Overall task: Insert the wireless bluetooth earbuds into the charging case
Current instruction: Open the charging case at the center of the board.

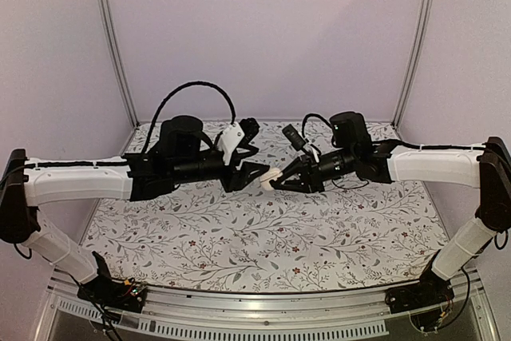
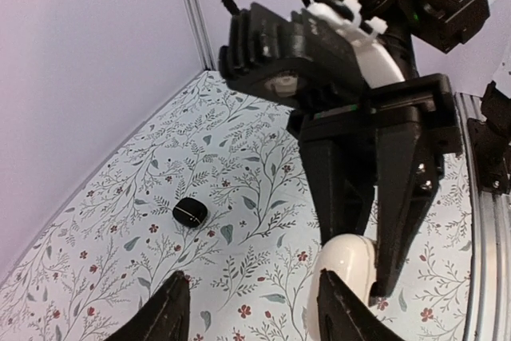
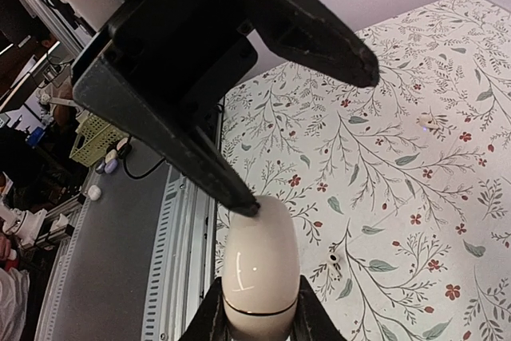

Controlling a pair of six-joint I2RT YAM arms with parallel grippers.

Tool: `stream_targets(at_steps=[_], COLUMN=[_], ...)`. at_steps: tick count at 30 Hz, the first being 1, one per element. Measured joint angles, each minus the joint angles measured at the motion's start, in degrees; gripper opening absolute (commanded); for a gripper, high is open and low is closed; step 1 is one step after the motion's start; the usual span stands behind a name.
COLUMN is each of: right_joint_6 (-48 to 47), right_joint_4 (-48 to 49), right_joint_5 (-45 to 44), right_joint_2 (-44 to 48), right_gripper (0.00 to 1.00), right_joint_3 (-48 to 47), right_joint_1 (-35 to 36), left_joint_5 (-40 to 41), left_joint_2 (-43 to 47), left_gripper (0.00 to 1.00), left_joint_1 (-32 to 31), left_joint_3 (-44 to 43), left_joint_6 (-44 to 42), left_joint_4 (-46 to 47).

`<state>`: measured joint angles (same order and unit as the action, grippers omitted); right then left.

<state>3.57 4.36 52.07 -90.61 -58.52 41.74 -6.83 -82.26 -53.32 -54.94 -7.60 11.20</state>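
holds cream charging case [image 3: 255,261] pinched in right gripper [image 3: 257,309] above floral worktop [image 3: 383,173]. has left gripper [image 2: 251,281] half open, touching case. shows black earbud [image 2: 190,212] lying on worktop.

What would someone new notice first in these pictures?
Over the floral table, the right gripper clamps a cream egg-shaped case in mid-air, with the open left gripper right beside it. Alone on the table, off to one side, lies a small black rounded piece.
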Motion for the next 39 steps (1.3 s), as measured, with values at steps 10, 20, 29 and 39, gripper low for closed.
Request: stream_targets(at_steps=[10, 20, 29, 39], right_joint_6=[-1.53, -1.99, -2.36, -5.38], right_joint_4=[-0.02, -0.22, -0.66, -0.96], right_joint_5=[1.49, 0.48, 0.26, -1.38], right_joint_2=[0.02, 0.02, 0.02, 0.24], right_gripper=[0.0, 0.0, 0.0, 0.0], right_joint_3=[0.02, 0.02, 0.02, 0.04], right_joint_1=[1.38, 1.38, 1.38, 1.99], left_joint_5=[1.68, -11.34, -14.34, -13.35], left_joint_2=[0.04, 4.17, -0.31, -0.81], left_gripper=[0.55, 0.57, 0.54, 0.52], left_joint_1=[2.78, 2.67, 2.43, 2.45], left_joint_3=[0.09, 3.23, 0.2, -0.42], left_joint_6=[0.15, -0.61, -0.48, 0.44], left_joint_4=[-1.64, -2.14, -4.74, -5.18])
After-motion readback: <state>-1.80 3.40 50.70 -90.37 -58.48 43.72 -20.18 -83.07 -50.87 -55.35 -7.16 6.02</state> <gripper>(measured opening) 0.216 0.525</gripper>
